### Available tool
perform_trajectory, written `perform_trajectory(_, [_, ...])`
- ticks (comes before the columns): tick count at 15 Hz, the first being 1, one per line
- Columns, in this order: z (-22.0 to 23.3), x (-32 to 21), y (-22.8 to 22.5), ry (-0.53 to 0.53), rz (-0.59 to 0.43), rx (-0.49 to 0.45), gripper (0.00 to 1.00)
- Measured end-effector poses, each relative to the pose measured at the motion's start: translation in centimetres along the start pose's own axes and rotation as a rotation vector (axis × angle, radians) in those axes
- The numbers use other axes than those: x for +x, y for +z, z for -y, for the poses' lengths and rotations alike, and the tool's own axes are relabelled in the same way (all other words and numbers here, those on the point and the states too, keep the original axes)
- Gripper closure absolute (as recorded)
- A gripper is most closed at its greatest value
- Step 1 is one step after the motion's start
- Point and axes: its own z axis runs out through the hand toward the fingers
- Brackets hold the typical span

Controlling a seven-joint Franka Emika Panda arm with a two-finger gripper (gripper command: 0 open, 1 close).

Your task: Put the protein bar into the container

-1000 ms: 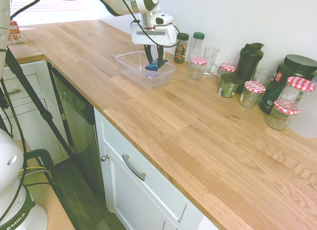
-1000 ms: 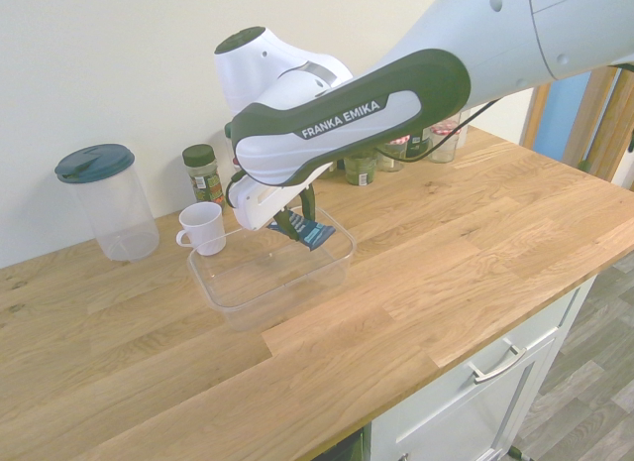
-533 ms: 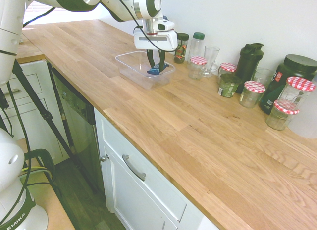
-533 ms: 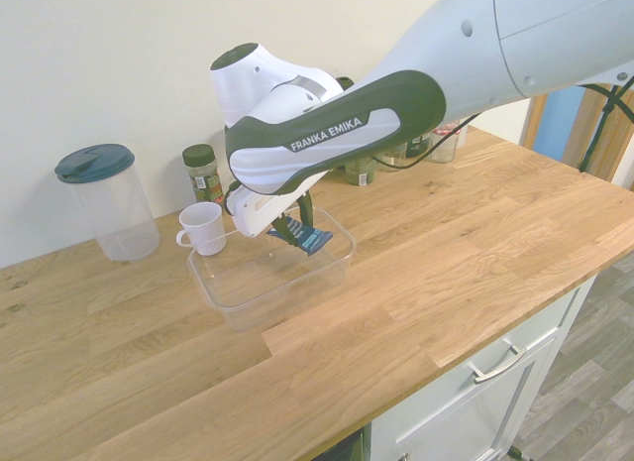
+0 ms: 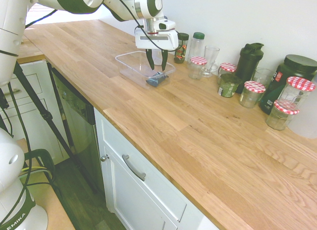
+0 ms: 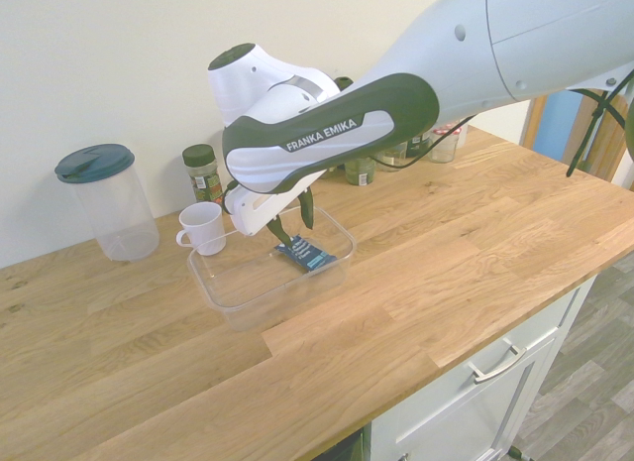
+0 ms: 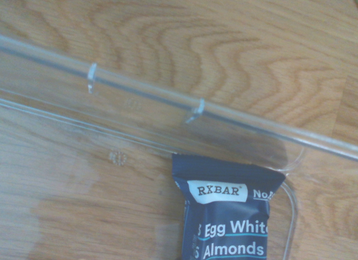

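1. Wrist view: bar [image 7: 232, 215] lies flat on the clear floor of the tub [image 7: 168, 98], its sealed end close to one tub wall, print readable ("RXBAR", "Egg White", "Almonds").
2. Ext. views: gripper [image 5: 157, 68] hangs just above the tub [image 5: 130, 59], fingers spread apart, nothing between them. Bar [image 5: 155, 81] sits below the fingertips, at the tub end nearer the jars.
3. Key relation: bar is straight under the gripper [image 6: 289, 223], not touching it. Bar [image 6: 305, 254] has its long axis running roughly diagonal across the tub floor, towards the corner near the counter front.
4. Judgement: bar is inside the tub [image 6: 213, 294], so the placing looks done; next move prob. only a straight lift, w/ fingers clear of the rim.
5. Risk looks low; wrapper does not appear stuck to either finger, though the 2nd ext. view partly hides one.
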Motion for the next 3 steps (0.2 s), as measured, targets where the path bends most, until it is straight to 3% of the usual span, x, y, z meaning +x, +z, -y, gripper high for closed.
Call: perform_trajectory(3, [-1.6, 0.9, -4.7, 0.026, -0.009, 0.06, 0.0])
